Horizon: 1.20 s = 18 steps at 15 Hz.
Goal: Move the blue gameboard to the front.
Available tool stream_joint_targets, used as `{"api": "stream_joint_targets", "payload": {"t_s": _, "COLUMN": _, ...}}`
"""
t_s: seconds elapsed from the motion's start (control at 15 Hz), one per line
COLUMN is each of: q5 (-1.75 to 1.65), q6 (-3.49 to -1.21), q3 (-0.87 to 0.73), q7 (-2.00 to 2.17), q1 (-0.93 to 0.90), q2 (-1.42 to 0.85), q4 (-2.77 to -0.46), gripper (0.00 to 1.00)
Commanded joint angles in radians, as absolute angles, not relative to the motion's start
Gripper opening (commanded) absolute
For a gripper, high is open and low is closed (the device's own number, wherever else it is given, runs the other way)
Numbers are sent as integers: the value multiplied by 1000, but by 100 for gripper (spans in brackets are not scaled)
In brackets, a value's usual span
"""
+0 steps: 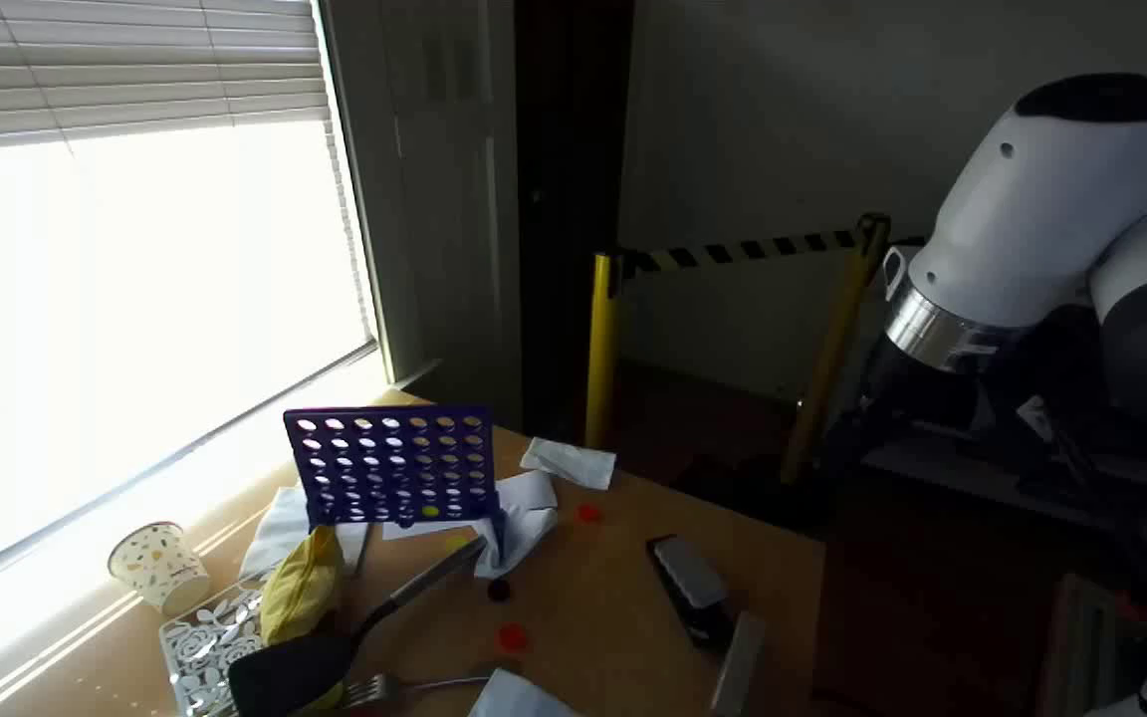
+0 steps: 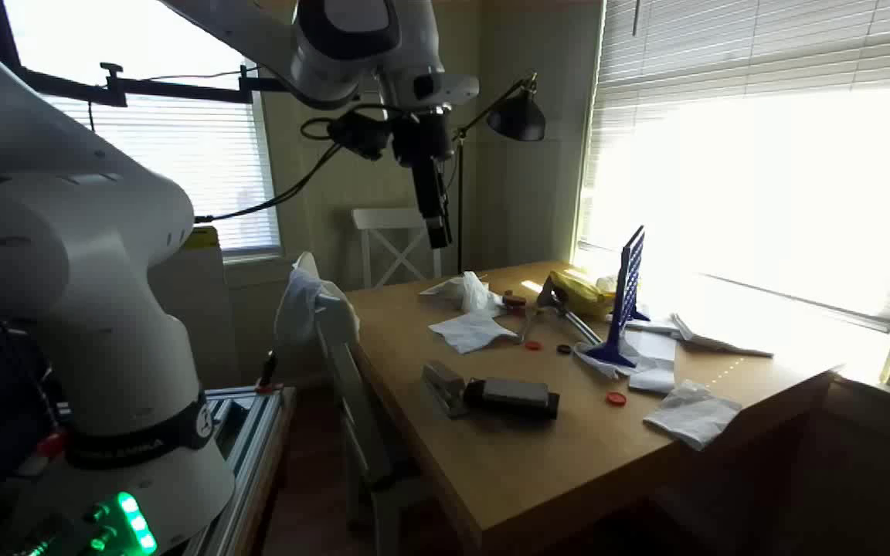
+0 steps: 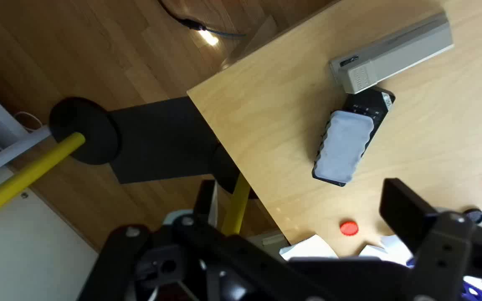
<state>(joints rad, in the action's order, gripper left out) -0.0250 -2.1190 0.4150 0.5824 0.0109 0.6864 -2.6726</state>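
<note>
Blue gameboard (image 1: 384, 470) stands upright on the table (image 2: 568, 452) near the window (image 1: 135, 299), visible in both exterior views. Crumpled papers (image 1: 528, 534) around its base; too cluttered to tell whether a foot sits on them. Spatula (image 1: 290, 672) handle ends right by one foot, yellow pouch (image 1: 297, 595) near the opposite end. Red discs (image 1: 512, 637) and a black disc (image 1: 499, 590) lie loose nearby. Farther out, grey stapler (image 3: 396, 54) just beside a black block with grey top (image 3: 343, 144). Gripper (image 3: 301, 198) above table height, well apart from the board, fingers (image 3: 404, 205) spread wide, holding nothing.
</note>
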Motion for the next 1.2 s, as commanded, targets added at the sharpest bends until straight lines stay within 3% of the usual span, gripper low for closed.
{"api": "stream_joint_targets", "payload": {"t_s": 0.0, "q5": -44, "q6": -2116, "q3": 392, "q7": 597, "q1": -13, "q2": 680, "q4": -2671, "gripper": 100}}
{"api": "stream_joint_targets", "payload": {"t_s": 0.47, "q5": -82, "q6": -2178, "q3": 388, "q7": 562, "q1": 2, "q2": 642, "q4": -2655, "gripper": 100}}
{"api": "stream_joint_targets", "payload": {"t_s": 0.93, "q5": -206, "q6": -2620, "q3": 294, "q7": 279, "q1": 17, "q2": 368, "q4": -2551, "gripper": 100}}
{"api": "stream_joint_targets", "payload": {"t_s": 1.13, "q5": -157, "q6": -2699, "q3": 223, "q7": 97, "q1": -36, "q2": 201, "q4": -2428, "gripper": 100}}
